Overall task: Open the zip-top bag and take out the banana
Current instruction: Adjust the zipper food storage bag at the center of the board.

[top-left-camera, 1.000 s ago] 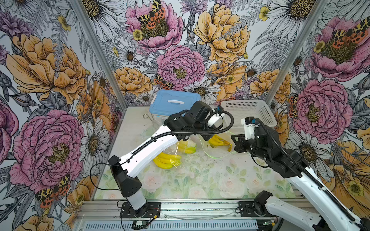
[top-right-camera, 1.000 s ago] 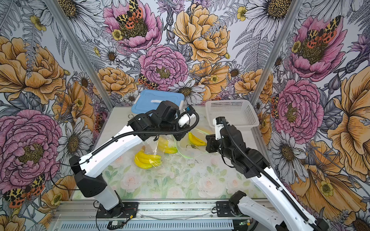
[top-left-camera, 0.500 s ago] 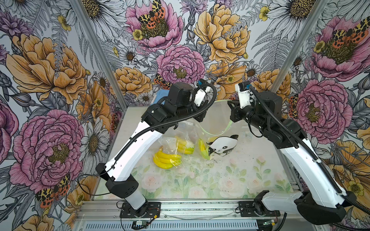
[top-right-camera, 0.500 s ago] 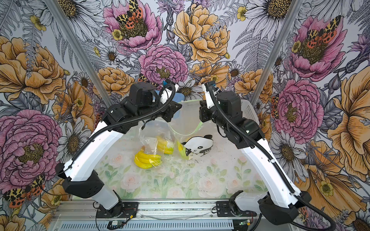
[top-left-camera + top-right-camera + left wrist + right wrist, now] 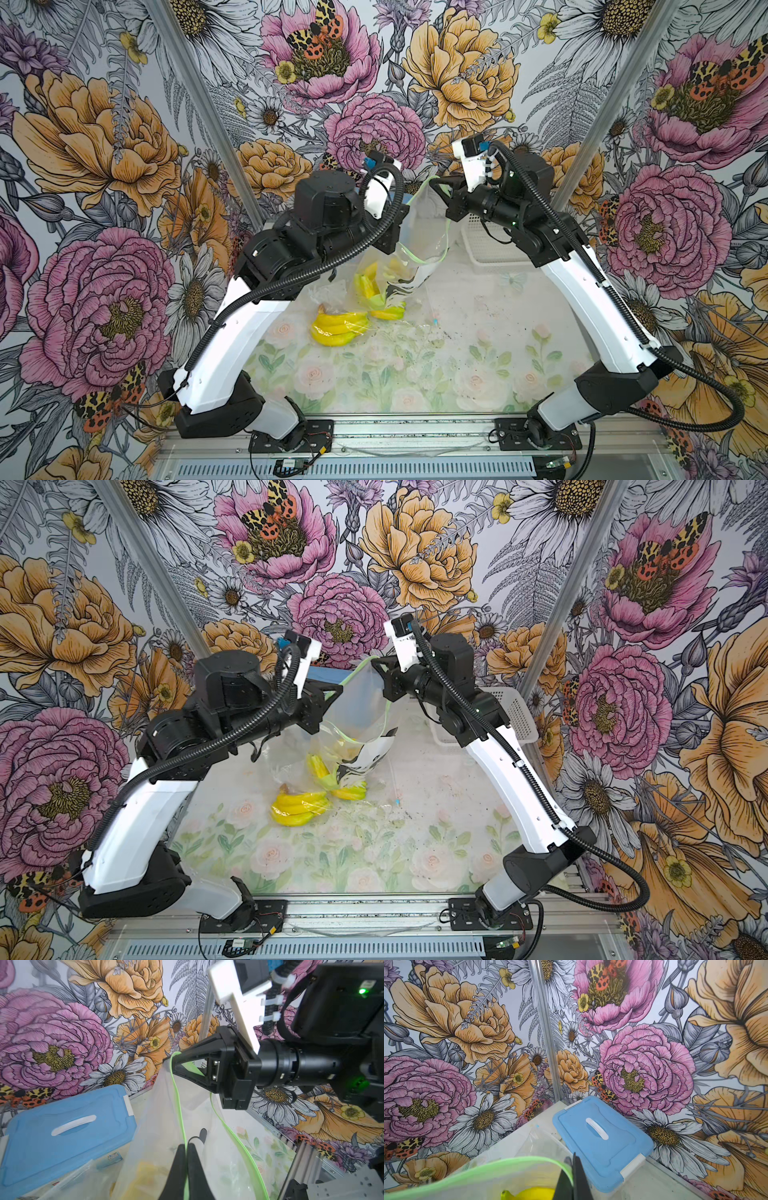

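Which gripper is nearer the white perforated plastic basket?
Right. The right gripper hangs raised just inboard of the white perforated plastic basket, pinching the green seal of the clear zip-top bag. The left gripper pinches the seal's opposite side, farther from it.

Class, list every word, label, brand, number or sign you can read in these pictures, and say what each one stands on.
No text can be read in any view.
Sticker on the clear box under the blue lid: printed, but too blurred to read.
White label on the right arm: too small to read.
Zip-top bag: a black-and-white picture only, no words visible.
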Robot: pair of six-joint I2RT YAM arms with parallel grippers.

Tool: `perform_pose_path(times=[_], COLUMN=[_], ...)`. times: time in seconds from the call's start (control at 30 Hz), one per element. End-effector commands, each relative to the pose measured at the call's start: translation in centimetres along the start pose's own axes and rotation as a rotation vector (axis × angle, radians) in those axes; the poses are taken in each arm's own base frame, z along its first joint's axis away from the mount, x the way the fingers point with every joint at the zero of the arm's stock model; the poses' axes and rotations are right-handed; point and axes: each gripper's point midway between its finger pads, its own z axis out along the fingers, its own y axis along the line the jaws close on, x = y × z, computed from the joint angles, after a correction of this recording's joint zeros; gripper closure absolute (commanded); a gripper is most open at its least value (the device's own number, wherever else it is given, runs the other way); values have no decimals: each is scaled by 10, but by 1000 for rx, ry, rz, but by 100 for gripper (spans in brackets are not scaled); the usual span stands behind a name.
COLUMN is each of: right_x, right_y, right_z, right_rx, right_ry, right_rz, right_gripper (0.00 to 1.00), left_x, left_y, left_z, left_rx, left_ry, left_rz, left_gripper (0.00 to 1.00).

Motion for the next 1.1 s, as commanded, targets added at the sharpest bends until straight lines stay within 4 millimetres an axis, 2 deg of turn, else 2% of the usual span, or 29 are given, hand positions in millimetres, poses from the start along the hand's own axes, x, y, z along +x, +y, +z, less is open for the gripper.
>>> perform_pose_path(times=[0.0,0.1,0.17,0.27,0.33,0.5,0.6,0.7,0.8,0.9,1.07], right_x=[45,95,117,127,124,122,128,144,165,181,211], right_y=[-51,-73,-81,-80,-70,-35,-14,-1,-2,-1,1], right_z=[-16,-37,-55,-93,-117,-162,-172,-173,-170,-164,-162], right_rx=[119,204,263,337,345,329,269,210,215,197,192], right_ry=[57,111,129,85,34,25,57,77,109,149,197], right_rz=[100,173,219,285,320,381,445,539,587,608,636], right_gripper=[100,98,83,71,66,63,65,72,86,95,100], left_x=[65,104,119,127,128,130,134,134,133,134,137], left_y=[-39,-60,-67,-76,-80,-85,-83,-84,-86,-87,-91], left_z=[48,90,109,129,138,149,152,153,154,153,157], left_rx=[70,96,86,88,95,103,92,90,84,66,39], left_ry=[175,227,246,272,280,293,300,298,292,284,278], left_rz=[-95,-191,-233,-243,-246,-245,-253,-260,-268,-271,-279], left_gripper=[95,96,96,97,97,98,98,98,98,98,98])
